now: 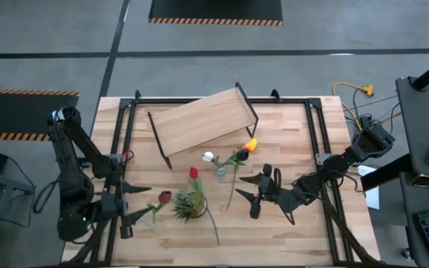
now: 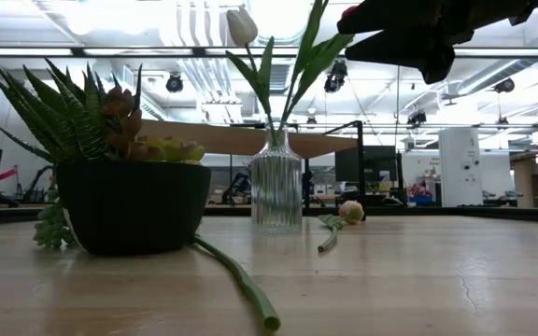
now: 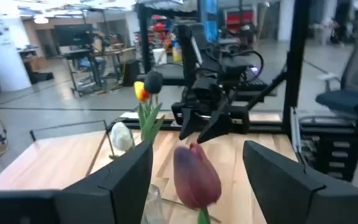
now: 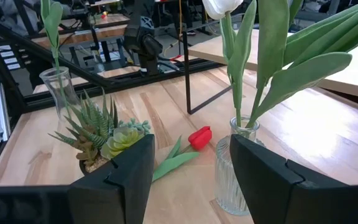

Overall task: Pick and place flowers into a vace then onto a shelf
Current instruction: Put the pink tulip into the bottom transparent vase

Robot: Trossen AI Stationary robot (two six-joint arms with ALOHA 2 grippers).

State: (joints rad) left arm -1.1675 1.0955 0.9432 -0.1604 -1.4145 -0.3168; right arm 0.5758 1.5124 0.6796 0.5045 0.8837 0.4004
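The shelf (image 1: 203,123) stands at the table's far side. A ribbed glass vase (image 1: 220,170) (image 2: 276,191) (image 4: 235,168) holds a white tulip (image 1: 208,156) and an orange one (image 1: 250,146). A red tulip (image 1: 194,173) (image 4: 199,137) lies on the table. A pale-headed stem (image 2: 350,212) lies beyond the vase. A maroon tulip (image 1: 164,196) (image 3: 194,177) stands in a second small glass vase (image 4: 58,87), its head before the open fingers of my left gripper (image 1: 136,206). My right gripper (image 1: 255,192) hovers open to the right of the ribbed vase. My left gripper has its fingers (image 3: 123,177) at the height of the maroon tulip's head, coming level from the table's left. They do not touch the glass, since the vase's body lies below them.
A dark pot with a spiky green succulent (image 1: 190,205) (image 2: 134,201) sits between the two vases, and the red tulip's stem (image 2: 241,280) runs past it toward the near edge. Black frame rails (image 1: 319,141) border the table. The bare wood lies in the near right part.
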